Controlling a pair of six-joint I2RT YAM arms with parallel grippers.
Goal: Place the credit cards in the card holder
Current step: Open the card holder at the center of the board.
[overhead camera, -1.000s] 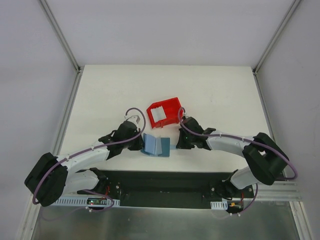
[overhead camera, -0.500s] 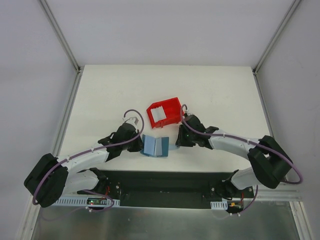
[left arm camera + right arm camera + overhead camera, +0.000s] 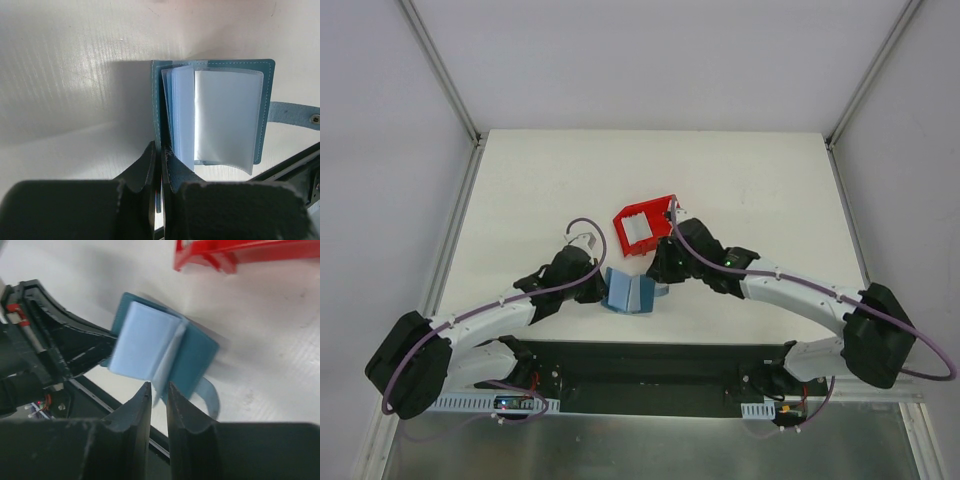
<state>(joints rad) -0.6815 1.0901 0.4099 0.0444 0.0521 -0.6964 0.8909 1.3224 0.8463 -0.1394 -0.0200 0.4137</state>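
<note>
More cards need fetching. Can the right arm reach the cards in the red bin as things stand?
Probably yes. The red bin sits close by the right gripper, open on top with the credit cards uncovered; the left gripper is off at the card holder, out of the way.

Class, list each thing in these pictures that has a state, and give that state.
card holder: open, sleeves fanned.
credit cards: in the red bin, not yet loaded.
left gripper: shut on the card holder's cover.
right gripper: slightly open, raised above the card holder.
</note>
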